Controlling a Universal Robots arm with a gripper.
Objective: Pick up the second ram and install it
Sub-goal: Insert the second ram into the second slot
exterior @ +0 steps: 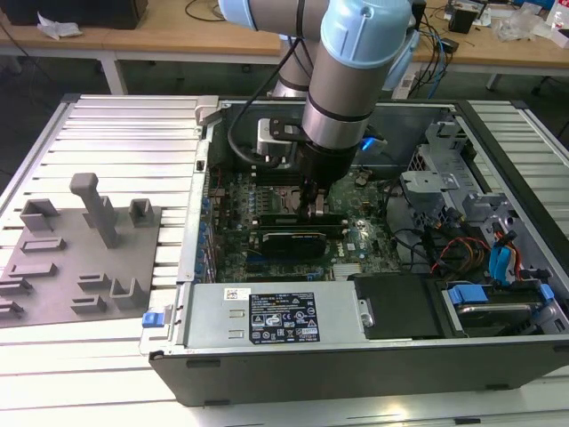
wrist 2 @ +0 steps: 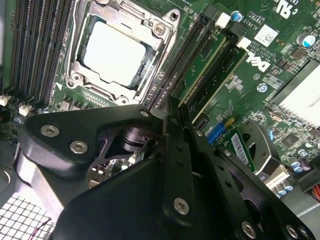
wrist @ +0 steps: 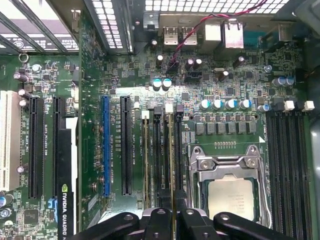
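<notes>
Inside the big computer case (exterior: 498, 294), the gripper (wrist: 174, 212) is pinching the second ram (wrist: 175, 165) by its top edge, standing in its slot beside the socket; it looks light, stiff, easily snapped.

The arm (exterior: 342, 84) is a thick cylinder of brushed silver-grey metal, capped at its joints with pale blue plastic covers; a dark band rings the lower end of the wrist segment, where a small blue light glows at one side; a black cable loops from the wrist beside a pale grey box-shaped module; below sits the gripper (exterior: 317, 206), matt black throughout; in the second wrist view its body (wrist 2: 150, 175) shows angular plates and linkage bars fastened with silver round-headed screws, with a dark cylindrical pivot between the plates.
</notes>
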